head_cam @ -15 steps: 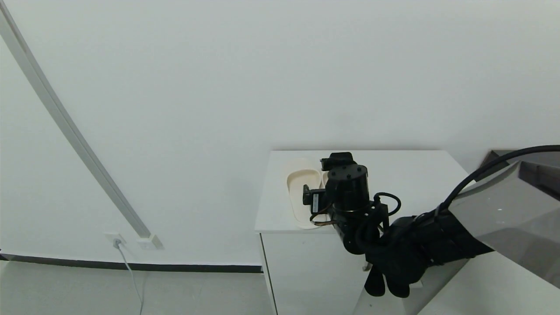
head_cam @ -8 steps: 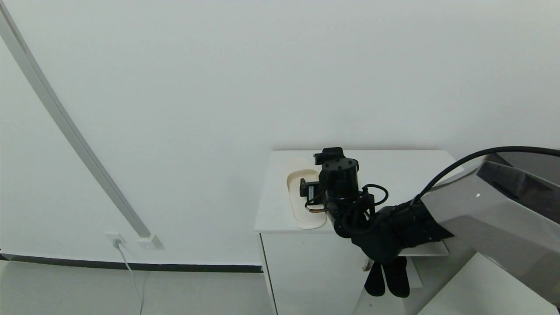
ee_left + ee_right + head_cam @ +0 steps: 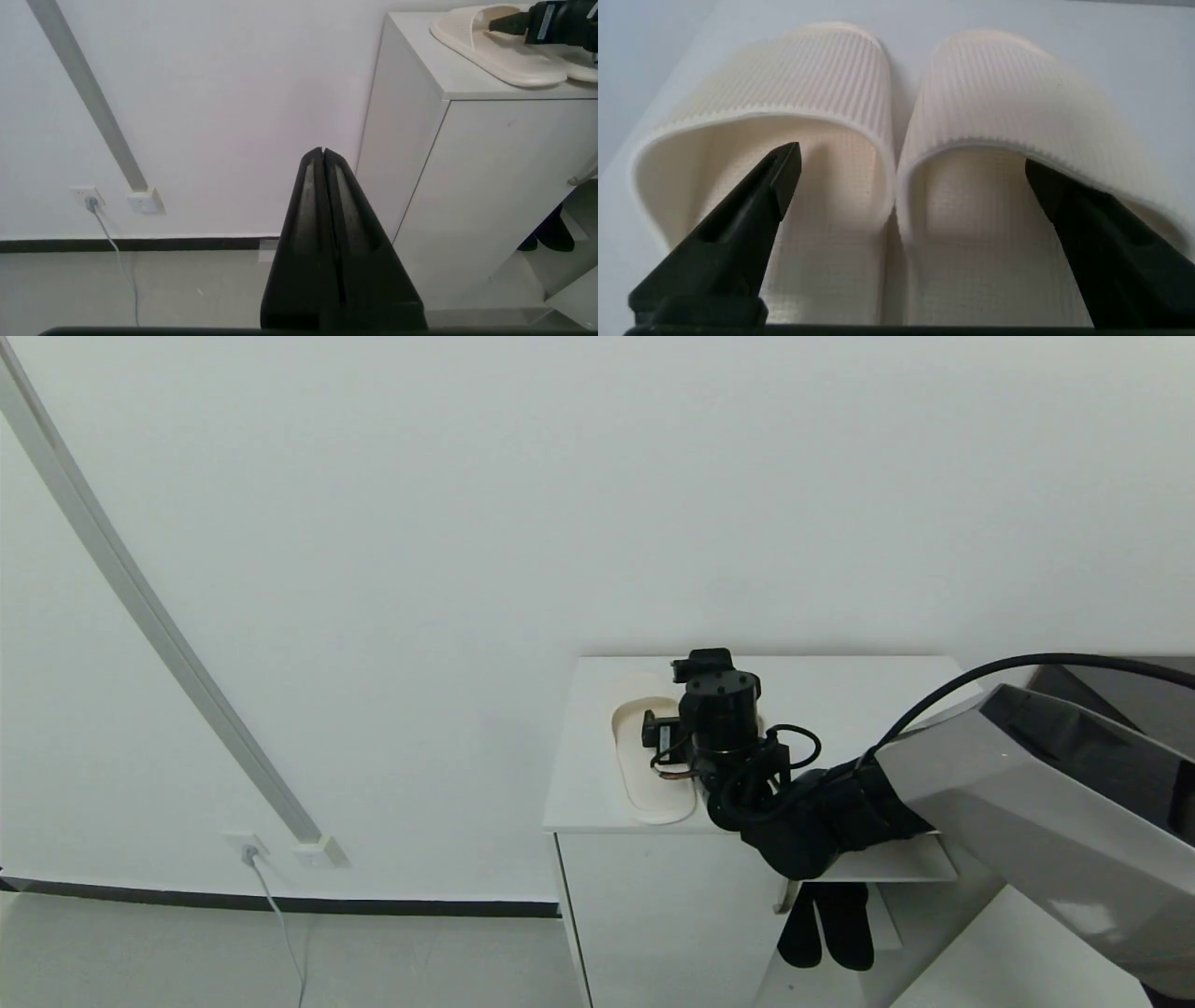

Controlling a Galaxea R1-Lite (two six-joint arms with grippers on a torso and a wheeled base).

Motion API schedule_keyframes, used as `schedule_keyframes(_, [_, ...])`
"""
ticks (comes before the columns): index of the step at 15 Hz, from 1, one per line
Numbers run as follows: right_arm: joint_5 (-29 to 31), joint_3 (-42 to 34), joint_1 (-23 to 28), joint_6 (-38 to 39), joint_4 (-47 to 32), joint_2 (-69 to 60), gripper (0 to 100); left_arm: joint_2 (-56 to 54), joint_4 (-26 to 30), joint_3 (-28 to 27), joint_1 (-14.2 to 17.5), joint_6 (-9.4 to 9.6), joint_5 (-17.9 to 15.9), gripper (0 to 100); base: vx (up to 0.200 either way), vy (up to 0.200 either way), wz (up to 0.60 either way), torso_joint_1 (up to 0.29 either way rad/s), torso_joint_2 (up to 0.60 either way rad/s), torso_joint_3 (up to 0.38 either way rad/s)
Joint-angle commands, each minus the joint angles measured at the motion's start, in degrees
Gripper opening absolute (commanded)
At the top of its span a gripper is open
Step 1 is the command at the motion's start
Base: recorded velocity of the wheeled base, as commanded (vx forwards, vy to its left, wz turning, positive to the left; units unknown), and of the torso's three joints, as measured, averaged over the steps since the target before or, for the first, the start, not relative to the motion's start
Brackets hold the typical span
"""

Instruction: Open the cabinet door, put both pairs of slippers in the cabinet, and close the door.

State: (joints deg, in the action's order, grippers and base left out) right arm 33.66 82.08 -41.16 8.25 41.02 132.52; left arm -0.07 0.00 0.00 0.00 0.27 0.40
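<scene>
The white cabinet [image 3: 653, 915] stands against the wall, and its right compartment is open. Inside this compartment, under the top, I see the pair of black slippers [image 3: 826, 924], with the heels pointing down. The pair of cream slippers [image 3: 653, 793] lies on the cabinet top [image 3: 868, 709], near its left edge. The two slippers are side by side and touching each other.

My right arm reaches over the top to this pair. My right gripper [image 3: 910, 163] is spread wide: one finger [image 3: 738, 243] is in the opening of one slipper and the other finger is in the opening of its neighbour, so the two inner strap walls are between them. The fingers are not pressing on the straps.

My left gripper [image 3: 322, 159] is low, to the left of the cabinet. Its fingers are pressed together and hold nothing.
</scene>
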Motion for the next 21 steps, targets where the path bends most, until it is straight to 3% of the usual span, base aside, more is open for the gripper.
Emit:
schedule_keyframes(1, [0.1, 0.2, -0.1, 0.0, 0.0, 0.8, 100, 0.1, 0.0, 0.0, 0.0, 0.0, 0.0, 0, 0.0, 0.0, 0.0, 0.0, 0.0, 0.0])
schedule_keyframes(2, [0.1, 0.2, -0.1, 0.0, 0.1, 1.0, 0, 0.1, 0.0, 0.0, 0.0, 0.0, 0.0, 0, 0.0, 0.0, 0.0, 0.0, 0.0, 0.0])
schedule_keyframes(14, [0.3, -1.6, -0.9, 0.0, 0.0, -2.5, 0, 0.1, 0.0, 0.0, 0.0, 0.0, 0.0, 0, 0.0, 0.0, 0.0, 0.0, 0.0, 0.0])
schedule_keyframes(19, [-0.8, -11.2, -0.9, -0.2, 0.1, -13.2, 0, 0.1, -0.1, 0.0, 0.0, 0.08, 0.0, 0, 0.0, 0.0, 0.0, 0.0, 0.0, 0.0])
schedule_keyframes(21, [-4.7, -18.2, -0.9, -0.2, 0.0, -20.6, 0, 0.1, 0.0, 0.0, 0.0, 0.08, 0.0, 0, 0.0, 0.0, 0.0, 0.0, 0.0, 0.0])
